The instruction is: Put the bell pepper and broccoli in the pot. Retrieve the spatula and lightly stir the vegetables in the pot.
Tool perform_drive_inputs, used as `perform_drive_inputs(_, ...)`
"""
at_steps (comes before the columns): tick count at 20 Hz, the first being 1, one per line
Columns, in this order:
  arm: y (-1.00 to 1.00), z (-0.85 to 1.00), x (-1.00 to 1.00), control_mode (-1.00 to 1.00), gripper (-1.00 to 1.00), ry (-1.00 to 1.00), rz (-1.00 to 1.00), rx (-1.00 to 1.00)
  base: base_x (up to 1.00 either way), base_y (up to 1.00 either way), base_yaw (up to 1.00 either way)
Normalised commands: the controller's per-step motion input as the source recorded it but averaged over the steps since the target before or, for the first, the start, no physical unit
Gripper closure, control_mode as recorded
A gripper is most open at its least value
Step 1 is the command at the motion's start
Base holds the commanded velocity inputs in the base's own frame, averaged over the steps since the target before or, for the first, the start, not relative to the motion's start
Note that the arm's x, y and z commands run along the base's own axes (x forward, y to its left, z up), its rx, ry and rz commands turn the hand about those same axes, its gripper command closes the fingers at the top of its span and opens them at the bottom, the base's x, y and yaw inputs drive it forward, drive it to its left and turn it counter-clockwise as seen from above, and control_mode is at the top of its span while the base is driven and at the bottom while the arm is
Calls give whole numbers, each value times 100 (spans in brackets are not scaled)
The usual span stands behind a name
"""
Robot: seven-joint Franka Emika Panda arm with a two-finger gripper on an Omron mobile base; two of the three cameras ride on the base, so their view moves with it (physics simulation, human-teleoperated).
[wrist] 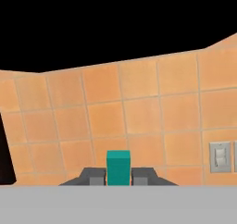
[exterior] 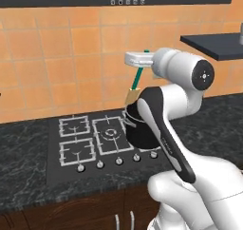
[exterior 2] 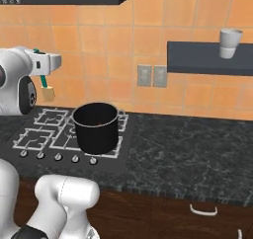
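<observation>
Tool: my tool (wrist: 118, 177) is clenched on the spatula (exterior: 138, 77), pinching its teal handle between the two fingers, and points level at the tiled wall.
Spatula: it hangs from my grip with the tan blade (exterior 2: 48, 93) down, high above the stove; in the left base view the blade sits just at the pot's back rim.
Pot: the black pot (exterior 2: 96, 126) stands on the stove (exterior: 93, 141) at its front right burner, mouth up, on the dark tabletop (exterior 2: 188, 154).
Vegetables: a faint reddish patch shows low inside the pot, which may be the bell pepper; I cannot make out the broccoli.
Risk, rim strike: if I lower without first centring the blade over the mouth, it can catch the rim and tip or shove the pot off its burner.
Risk, slip: I hold the handle near its top, so a sideways push on the blade can twist it in my grip.
Risk, stirring hard: a wide sweep can flick the small pieces over the rim.
Risk, blind: my hand camera faces the wall, so I judge depth from the base views alone.
</observation>
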Motion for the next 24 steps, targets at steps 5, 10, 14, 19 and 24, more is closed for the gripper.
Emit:
perform_drive_inputs(5, -64, 6, 69, -100, 100, 15, -11, 9, 13, -12, -3)
perform_drive_inputs(10, -74, -3, 83, -100, 100, 25, -13, 6, 0, 0, 0)
perform_drive_inputs(14, -36, -42, 39, -100, 100, 11, -17, -2, 0, 0, 0)
perform_drive_inputs(19, -13, -47, 2, -100, 100, 8, -10, 0, 0, 0, 0)
perform_drive_inputs(24, 0, -45, 10, -100, 100, 0, -3, 0, 0, 0, 0)
